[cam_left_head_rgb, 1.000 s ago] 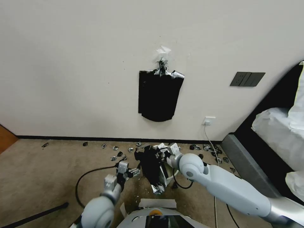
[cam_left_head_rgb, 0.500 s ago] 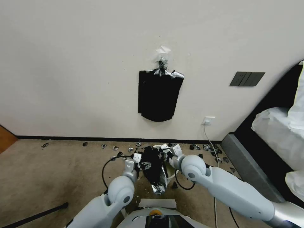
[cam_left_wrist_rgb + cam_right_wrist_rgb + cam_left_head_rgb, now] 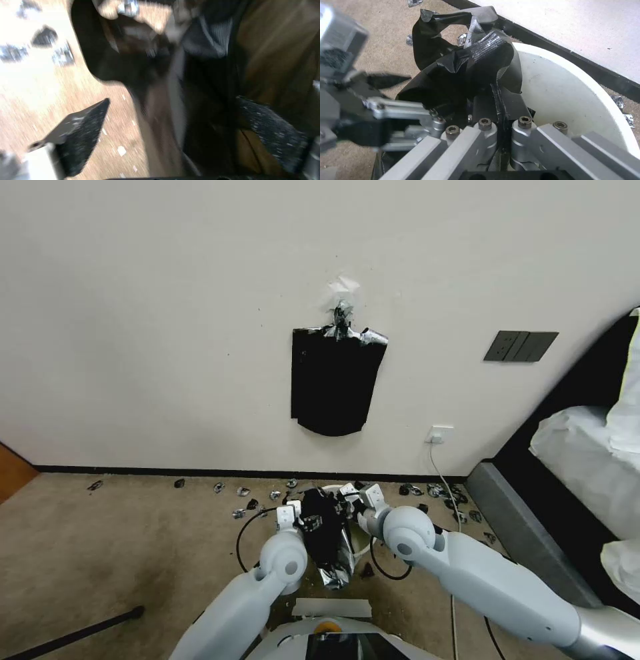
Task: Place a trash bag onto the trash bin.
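Two grippers meet at one trash bag [image 3: 328, 537] on the carpeted floor near the wall. From the head view the crinkled black bag stands between both wrists and hides most of the trash bin [image 3: 361, 543], of which a pale sliver shows at the bag's right. The right wrist view opens that up: the cream-white bin [image 3: 573, 100] lies with its round mouth and bare inside exposed, and the bag [image 3: 460, 75] is bunched over the rim's near side. There the right gripper [image 3: 496, 117] has its fingers pressed together on a fold of the black film. The left wrist view, smeared by motion, shows the left gripper [image 3: 176, 130] with its two dark pads [image 3: 83, 135] spread wide, the bag [image 3: 200, 100] hanging between them and neither pad clearly touching it. Both arms reach forward and down, elbows bent, wrists close together. One flat sheaf of bags [image 3: 333, 383] hangs taped on the wall; many small scraps [image 3: 243, 491] litter the floor along the baseboard.
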Motion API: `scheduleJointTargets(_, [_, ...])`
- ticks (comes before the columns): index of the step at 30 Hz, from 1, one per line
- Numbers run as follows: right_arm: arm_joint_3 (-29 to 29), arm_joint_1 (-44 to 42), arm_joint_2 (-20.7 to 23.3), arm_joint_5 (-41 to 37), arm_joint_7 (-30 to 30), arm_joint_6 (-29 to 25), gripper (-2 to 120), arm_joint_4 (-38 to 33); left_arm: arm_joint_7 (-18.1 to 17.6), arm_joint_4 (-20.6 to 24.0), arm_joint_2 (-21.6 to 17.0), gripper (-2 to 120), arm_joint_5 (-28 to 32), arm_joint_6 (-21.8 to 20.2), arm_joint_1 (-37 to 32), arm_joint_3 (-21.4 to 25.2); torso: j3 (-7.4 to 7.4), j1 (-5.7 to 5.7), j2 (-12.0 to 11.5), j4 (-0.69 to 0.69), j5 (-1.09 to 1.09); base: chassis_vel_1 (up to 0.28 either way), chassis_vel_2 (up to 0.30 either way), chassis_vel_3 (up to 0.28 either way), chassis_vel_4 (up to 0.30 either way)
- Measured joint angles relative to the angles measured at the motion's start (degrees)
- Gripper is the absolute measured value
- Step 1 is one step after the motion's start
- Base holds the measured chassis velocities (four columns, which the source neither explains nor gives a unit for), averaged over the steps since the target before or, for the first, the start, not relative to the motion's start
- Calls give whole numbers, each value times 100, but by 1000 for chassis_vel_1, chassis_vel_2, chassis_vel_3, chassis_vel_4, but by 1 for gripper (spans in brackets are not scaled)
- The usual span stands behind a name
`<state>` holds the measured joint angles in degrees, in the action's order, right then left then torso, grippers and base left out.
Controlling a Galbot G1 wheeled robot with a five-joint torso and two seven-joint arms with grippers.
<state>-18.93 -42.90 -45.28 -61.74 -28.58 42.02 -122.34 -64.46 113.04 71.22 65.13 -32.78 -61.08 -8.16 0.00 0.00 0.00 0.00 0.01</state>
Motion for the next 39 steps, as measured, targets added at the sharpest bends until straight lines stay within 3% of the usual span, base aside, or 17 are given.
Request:
scheduleJointTargets(14, [126, -230, 9, 109, 110, -6, 0, -5, -182, -208, 319, 38, 121, 9, -59, 56, 0, 0, 0, 0, 0, 0, 0, 0, 0])
scheduleJointTargets(24, [179, -346, 8, 200, 139, -29, 0, 9, -277, -205, 260, 3, 321, 35, -63, 171, 0, 0, 0, 1, -1, 0, 0, 0, 0])
scheduleJointTargets(31, [231, -488, 16, 474, 230, -149, 0, 10, -204, -237, 187, 1, 339, 125, -15, 179, 0, 0, 0, -2, -3, 0, 0, 0, 0])
scheduleJointTargets(34, [286, -562, 31, 857, 317, -404, 0, -9, 184, -173, -18, 1, -77, 193, -42, 134, 0, 0, 0, -2, -3, 0, 0, 0, 0])
scheduleJointTargets(35, [298, -568, 41, 1040, 342, -580, 0, -11, 495, -106, -140, 1, -338, 200, -65, 113, 0, 0, 0, 0, 0, 0, 0, 0, 0])
scheduleJointTargets(36, [298, -568, 41, 1040, 342, -580, 0, -11, 495, -106, -140, 1, -338, 200, -65, 113, 0, 0, 0, 0, 0, 0, 0, 0, 0])
scheduleJointTargets(38, [305, -535, 82, 1443, 397, -927, 0, 14, 1137, 53, -377, 1, -877, 216, -113, 74, 0, 0, 0, 1, 0, 0, 0, 0, 0])
scheduleJointTargets(39, [305, -535, 82, 1443, 397, -927, 0, 14, 1137, 53, -377, 1, -877, 216, -113, 74, 0, 0, 0, 1, 0, 0, 0, 0, 0])
